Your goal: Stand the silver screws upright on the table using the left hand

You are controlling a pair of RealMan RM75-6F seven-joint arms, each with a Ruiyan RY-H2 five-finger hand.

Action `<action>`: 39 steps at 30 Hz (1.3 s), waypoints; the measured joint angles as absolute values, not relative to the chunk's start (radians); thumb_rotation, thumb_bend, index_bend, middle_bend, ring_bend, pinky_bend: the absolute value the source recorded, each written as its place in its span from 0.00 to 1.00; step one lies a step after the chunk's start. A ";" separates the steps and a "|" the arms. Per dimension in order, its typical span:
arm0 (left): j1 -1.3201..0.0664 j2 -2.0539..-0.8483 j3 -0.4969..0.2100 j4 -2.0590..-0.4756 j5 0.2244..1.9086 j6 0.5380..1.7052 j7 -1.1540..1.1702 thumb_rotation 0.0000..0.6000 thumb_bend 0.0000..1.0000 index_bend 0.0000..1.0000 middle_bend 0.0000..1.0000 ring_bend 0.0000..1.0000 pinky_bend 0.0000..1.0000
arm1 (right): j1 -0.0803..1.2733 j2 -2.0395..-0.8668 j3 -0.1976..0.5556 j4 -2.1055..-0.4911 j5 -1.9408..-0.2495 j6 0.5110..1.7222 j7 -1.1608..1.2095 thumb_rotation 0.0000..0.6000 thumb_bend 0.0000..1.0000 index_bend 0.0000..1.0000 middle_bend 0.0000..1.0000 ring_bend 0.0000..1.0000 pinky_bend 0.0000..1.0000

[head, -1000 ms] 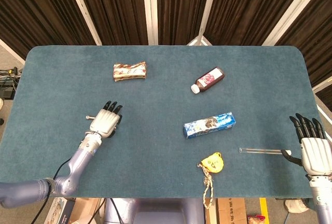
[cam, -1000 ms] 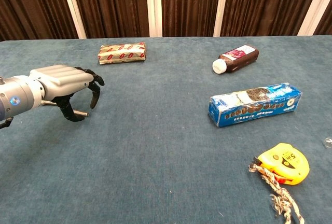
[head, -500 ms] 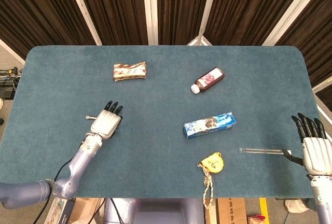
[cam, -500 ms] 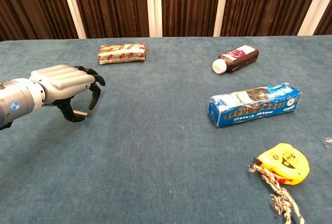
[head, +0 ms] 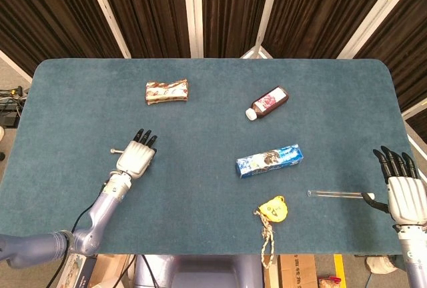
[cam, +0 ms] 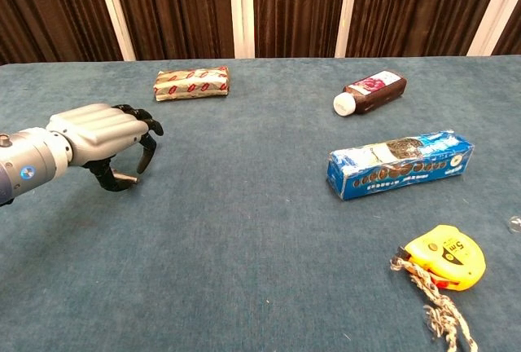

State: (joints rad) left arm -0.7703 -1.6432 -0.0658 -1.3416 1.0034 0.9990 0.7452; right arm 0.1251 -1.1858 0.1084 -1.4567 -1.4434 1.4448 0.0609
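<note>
left hand (cam: 98,136) low over the desk (cam: 244,230), fingers (cam: 145,150) curled around a silver screw (cam: 124,176) lying flat beneath them.

left robot hand (cam: 102,132) pinching silver screw (cam: 124,177), blue box (cam: 400,164), yellow tape measure (cam: 445,257)

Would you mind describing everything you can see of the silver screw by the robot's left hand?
The silver screw is a thin, shiny metal pin lying roughly level, not upright. The left hand arches over it, and its dark fingertips curl down around it. In the chest view only a short silver piece shows beneath the palm. In the head view one end sticks out past the hand's left side, just over the blue-green table. Whether the hand pinches it or it rests on the cloth cannot be told.
</note>
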 measured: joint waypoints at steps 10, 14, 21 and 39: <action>-0.771 -1.661 -0.062 -1.321 1.004 0.998 0.764 1.00 0.47 0.55 0.11 0.00 0.00 | 0.126 -1.187 0.108 -1.454 -1.440 1.439 0.063 1.00 0.17 0.11 0.09 0.10 0.00; -0.771 -1.666 -0.060 -1.319 1.006 0.996 0.770 1.00 0.48 0.57 0.11 0.00 0.00 | 0.127 -1.188 0.110 -1.452 -1.438 1.437 0.065 1.00 0.17 0.11 0.09 0.10 0.00; -0.767 -1.665 -0.064 -1.322 1.007 1.006 0.772 1.00 0.50 0.58 0.12 0.00 0.00 | 0.127 -1.188 0.110 -1.450 -1.435 1.432 0.072 1.00 0.17 0.11 0.09 0.10 0.00; -0.727 -1.532 -0.152 -1.497 1.000 0.980 0.484 1.00 0.50 0.59 0.12 0.00 0.00 | 0.130 -1.195 0.107 -1.450 -1.441 1.431 0.061 1.00 0.17 0.11 0.09 0.10 0.00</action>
State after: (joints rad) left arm -0.7270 -1.5318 -0.1515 -1.4972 0.9998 0.9798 0.4845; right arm 0.1301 -1.1953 0.1073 -1.4497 -1.4409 1.4306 0.0606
